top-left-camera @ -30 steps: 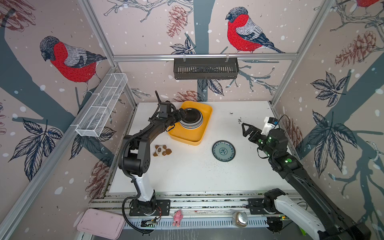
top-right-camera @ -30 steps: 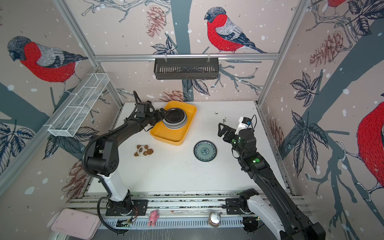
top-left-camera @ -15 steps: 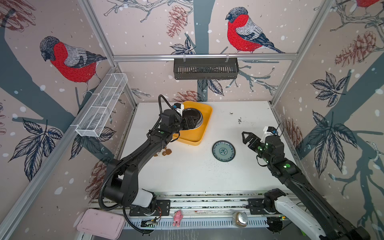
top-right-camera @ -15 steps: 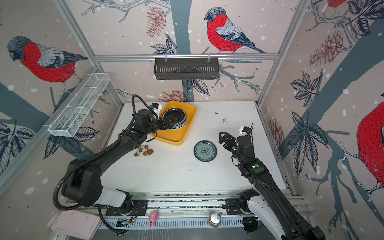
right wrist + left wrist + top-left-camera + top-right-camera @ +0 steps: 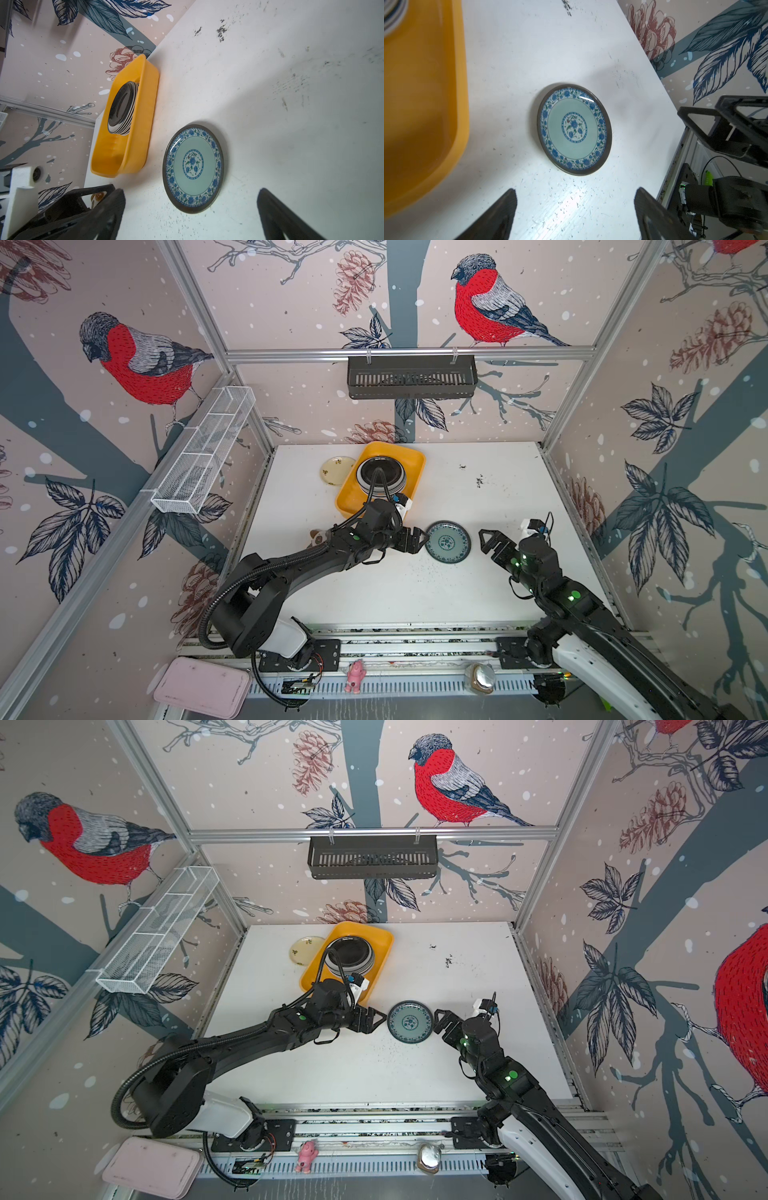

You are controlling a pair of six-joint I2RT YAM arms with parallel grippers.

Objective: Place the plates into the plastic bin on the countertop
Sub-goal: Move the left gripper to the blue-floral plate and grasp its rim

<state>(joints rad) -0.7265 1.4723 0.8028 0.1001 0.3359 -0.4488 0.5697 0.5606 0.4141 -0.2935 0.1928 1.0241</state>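
Your left arm reaches from its front-left base low across the countertop (image 5: 415, 593), wrist level. The left gripper (image 5: 419, 540) points sideways at the teal plate (image 5: 448, 542) with its fingers spread wide, and nothing is between them in the left wrist view. In both top views the fingertips sit just beside the plate's near rim; you cannot tell from here whether they touch it. Your right arm rises from the front-right base with a bent elbow. The right gripper (image 5: 487, 541) faces the plate's opposite rim, close but apart from it, its fingers also wide and empty. The teal plate lies flat on the countertop between the two grippers, outside the bin (image 5: 347, 497) and near its front corner. The bin sits at the back of the countertop. It holds a stack (image 5: 382, 475) of plates with a glossy black one on top, set toward its far end, and the near end is bare. A small cream plate (image 5: 337, 471) lies on the countertop just beside the bin's left wall.
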